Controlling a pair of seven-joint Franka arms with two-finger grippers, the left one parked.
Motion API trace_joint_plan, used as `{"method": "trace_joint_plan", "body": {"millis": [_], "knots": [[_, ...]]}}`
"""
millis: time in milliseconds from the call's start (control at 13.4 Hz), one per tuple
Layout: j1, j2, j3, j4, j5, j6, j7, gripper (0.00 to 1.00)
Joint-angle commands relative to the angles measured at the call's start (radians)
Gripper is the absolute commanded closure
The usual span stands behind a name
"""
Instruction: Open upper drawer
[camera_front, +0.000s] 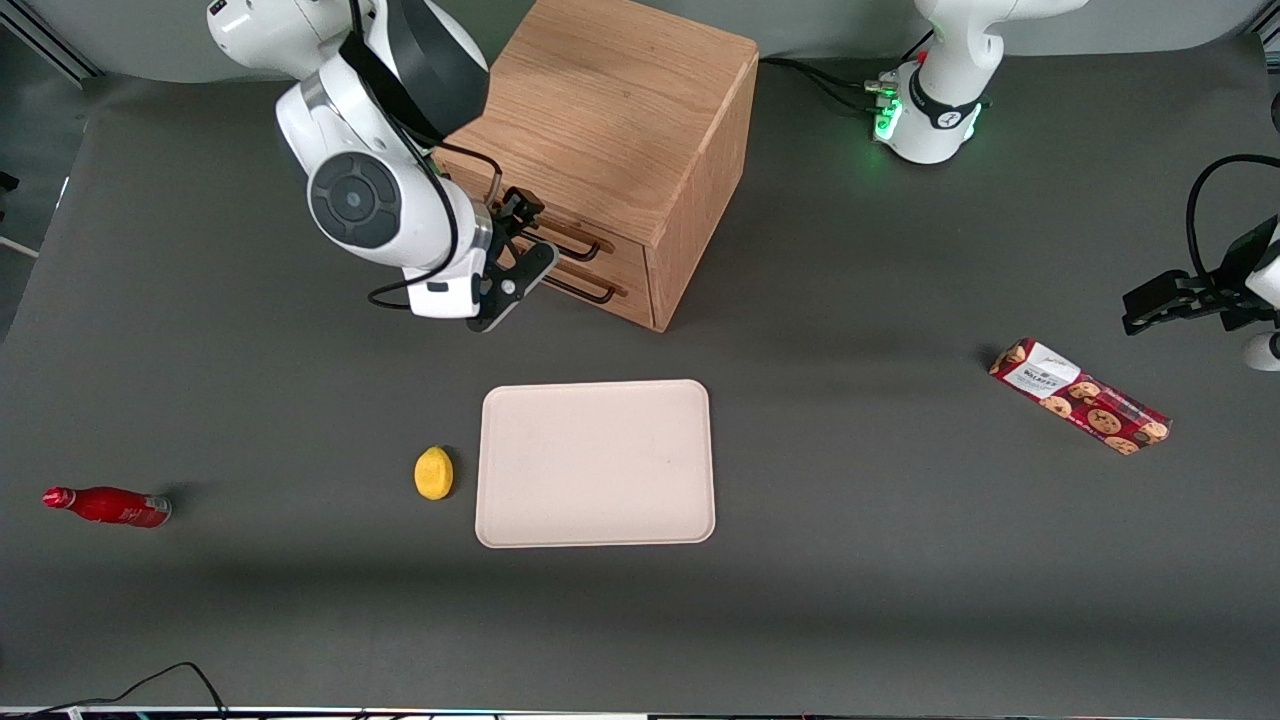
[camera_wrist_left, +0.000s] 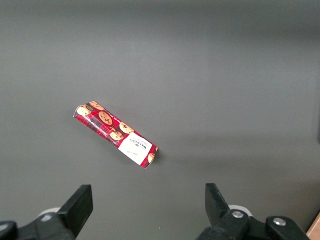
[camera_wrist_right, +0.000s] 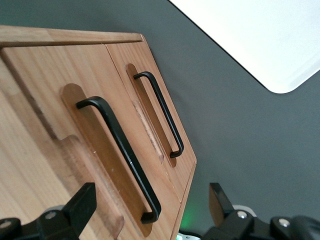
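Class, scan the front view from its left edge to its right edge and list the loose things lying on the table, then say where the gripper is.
Red bottle → lemon → tray → cookie box. The gripper is open, in front of the upper drawer, at its handle.

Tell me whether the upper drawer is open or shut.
Shut: the upper drawer sits flush with the lower drawer; the open gripper hovers at its handle.
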Motion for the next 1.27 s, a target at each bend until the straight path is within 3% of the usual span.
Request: {"method": "trace_joint_plan", "body": {"millis": [0, 1193], "knots": [[-0.001, 0.041, 0.003, 0.019, 0.035, -0.019, -0.037, 0.00], [-0.012, 0.089, 0.004, -0.057, 0.110, -0.008, -0.137, 0.00]]}}
